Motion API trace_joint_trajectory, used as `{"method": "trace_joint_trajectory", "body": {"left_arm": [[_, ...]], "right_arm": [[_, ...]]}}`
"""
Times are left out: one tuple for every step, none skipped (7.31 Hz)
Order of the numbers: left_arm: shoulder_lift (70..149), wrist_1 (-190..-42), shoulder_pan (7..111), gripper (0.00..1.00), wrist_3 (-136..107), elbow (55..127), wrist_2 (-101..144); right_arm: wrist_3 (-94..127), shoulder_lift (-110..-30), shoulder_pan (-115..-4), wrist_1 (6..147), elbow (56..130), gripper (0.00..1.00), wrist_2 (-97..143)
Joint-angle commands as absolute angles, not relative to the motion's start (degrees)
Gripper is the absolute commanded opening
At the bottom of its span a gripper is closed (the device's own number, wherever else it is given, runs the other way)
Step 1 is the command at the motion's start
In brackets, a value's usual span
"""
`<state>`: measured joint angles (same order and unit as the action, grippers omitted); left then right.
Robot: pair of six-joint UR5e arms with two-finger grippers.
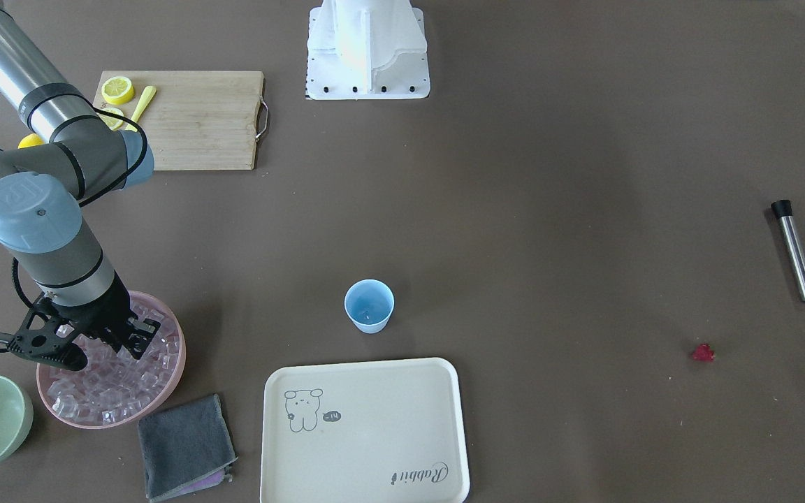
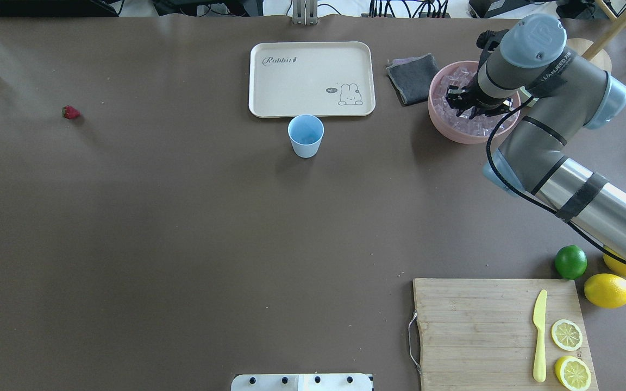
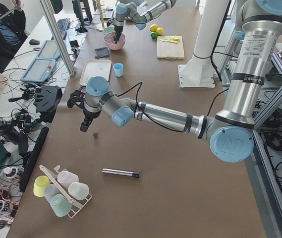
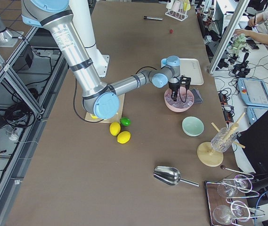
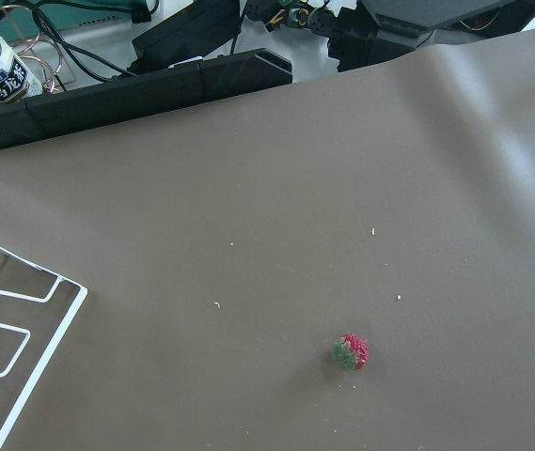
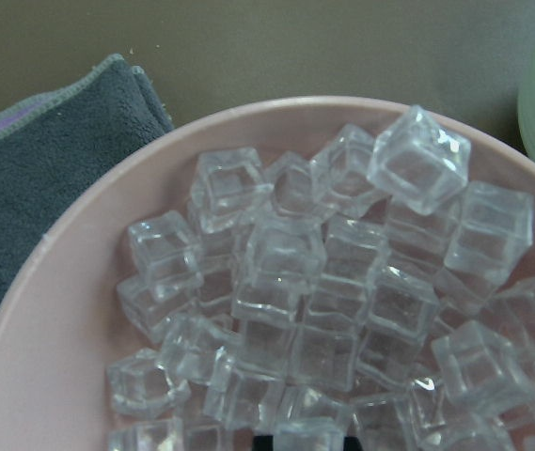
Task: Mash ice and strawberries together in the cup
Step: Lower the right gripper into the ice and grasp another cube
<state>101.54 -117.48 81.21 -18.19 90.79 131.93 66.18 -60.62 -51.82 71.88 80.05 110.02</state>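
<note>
- the right gripper (image 2: 466,104) is down among the ice (image 6: 286,282) in the pink bowl (image 2: 446,129); it looks closed on an ice cube.
- the left gripper (image 3: 84,125) hangs near the strawberry (image 5: 351,352); it is open.
- the cup (image 2: 306,136) stands just beside the tray (image 2: 269,81).

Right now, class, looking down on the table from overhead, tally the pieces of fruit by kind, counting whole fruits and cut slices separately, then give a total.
strawberry: 1
lime: 1
whole lemons: 2
lemon slices: 2
Total: 6
</note>
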Motion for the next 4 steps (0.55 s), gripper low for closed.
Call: {"method": "trace_joint_trajectory", "body": {"left_arm": [[101.51, -117.42, 81.12, 0.98, -18.19, 90.79, 132.01], [101.6, -117.51, 81.21, 0.98, -18.19, 90.79, 132.01], [101.6, -117.42, 81.21, 0.98, -18.28, 90.79, 132.01], [101.69, -117.42, 81.12, 0.98, -18.37, 90.88, 132.01]], "right_arm": [[65.92, -60.47, -53.25, 71.81, 81.55, 0.0, 110.82], [65.57, -60.47, -55.26, 71.98, 82.87, 0.0, 112.92], [64.26, -60.38, -57.46, 72.07, 83.84, 0.0, 114.07], [63.55, -60.21, -58.61, 71.9, 85.76, 0.0, 113.82]]}}
